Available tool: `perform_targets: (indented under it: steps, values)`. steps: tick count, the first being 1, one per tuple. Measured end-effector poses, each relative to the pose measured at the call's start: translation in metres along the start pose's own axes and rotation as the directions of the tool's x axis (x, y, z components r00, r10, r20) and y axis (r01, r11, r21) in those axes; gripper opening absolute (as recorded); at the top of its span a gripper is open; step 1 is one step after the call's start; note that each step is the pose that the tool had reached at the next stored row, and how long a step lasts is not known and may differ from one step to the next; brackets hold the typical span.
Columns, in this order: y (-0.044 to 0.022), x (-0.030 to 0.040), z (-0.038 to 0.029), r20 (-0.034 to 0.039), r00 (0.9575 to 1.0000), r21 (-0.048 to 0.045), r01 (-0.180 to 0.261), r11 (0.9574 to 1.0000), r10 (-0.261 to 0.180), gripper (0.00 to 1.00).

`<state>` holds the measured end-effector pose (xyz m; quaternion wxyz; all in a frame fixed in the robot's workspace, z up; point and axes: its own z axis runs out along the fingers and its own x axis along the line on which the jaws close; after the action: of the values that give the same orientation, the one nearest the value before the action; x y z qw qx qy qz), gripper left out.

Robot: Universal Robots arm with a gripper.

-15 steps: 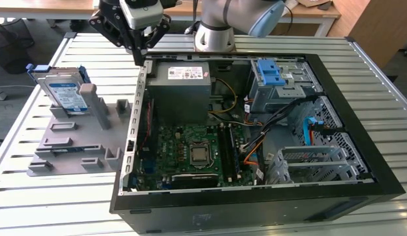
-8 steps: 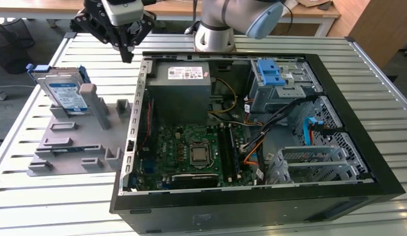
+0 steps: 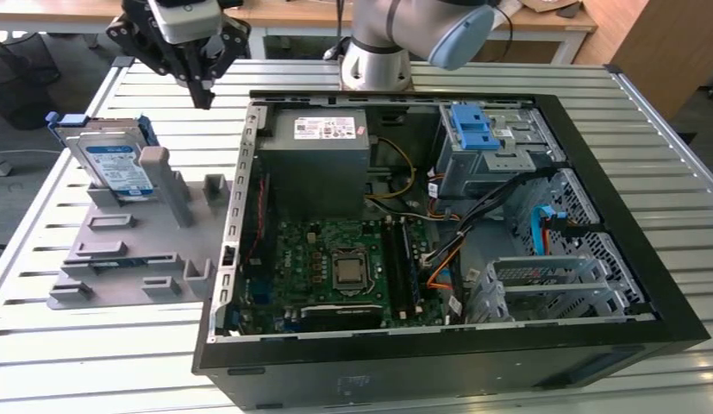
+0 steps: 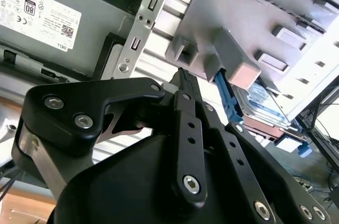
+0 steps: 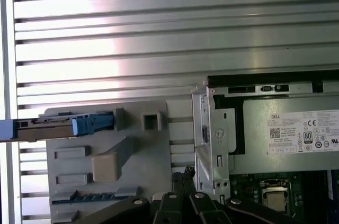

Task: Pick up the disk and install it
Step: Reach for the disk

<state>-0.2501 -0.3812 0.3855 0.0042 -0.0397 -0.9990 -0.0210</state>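
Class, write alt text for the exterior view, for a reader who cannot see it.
The robot's gripper, shut and empty, hangs above the slatted table between the disk, standing on edge in a grey holder, and an open computer case toward the exterior view's right.

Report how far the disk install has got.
Nothing done yet: the disk stands upright in the grey fixture beside the computer case. In hand: nothing; the gripper hangs shut above the table, apart from the disk. Left: the pickup and the install.
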Motion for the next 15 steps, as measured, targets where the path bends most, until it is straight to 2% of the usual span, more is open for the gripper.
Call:
perform_targets:
  steps: [4,15]
  values:
    - [0.0,0.005,0.0003,-0.0002,1.0,-0.0001,0.0,1.0,0.0,0.11]
    - [-0.0001,0.0056,0.0003,-0.0002,1.0,0.0,0.0,1.0,0.0,0.11]
